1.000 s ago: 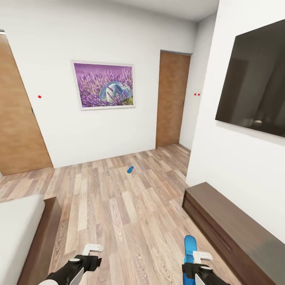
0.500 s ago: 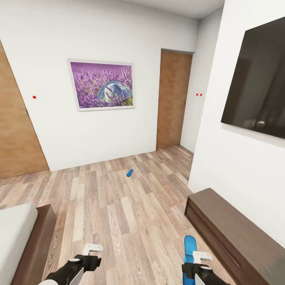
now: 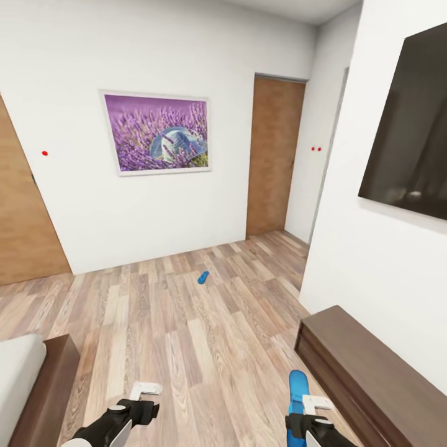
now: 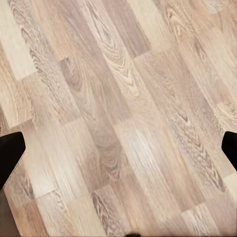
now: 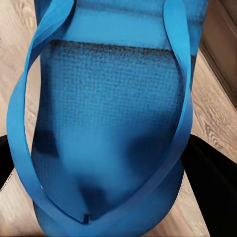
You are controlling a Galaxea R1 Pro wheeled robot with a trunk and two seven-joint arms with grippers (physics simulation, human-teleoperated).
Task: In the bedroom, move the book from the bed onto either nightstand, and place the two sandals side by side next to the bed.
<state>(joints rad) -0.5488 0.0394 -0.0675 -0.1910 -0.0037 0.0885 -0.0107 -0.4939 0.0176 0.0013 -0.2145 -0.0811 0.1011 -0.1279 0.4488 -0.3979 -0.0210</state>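
Head high; wrists near floor (image 4: 118,98)

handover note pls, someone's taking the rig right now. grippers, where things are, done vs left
Right gripper: shut on one blue sandal.
Left gripper: open, holding nothing, above the wood floor.
Second sandal: lying on the floor, out toward the far wall.
Bed: its corner is at the robot's left.
Done: one sandal picked up.
Left: collect the other sandal, set both side by side next to the bed, then move the book onto a nightstand.
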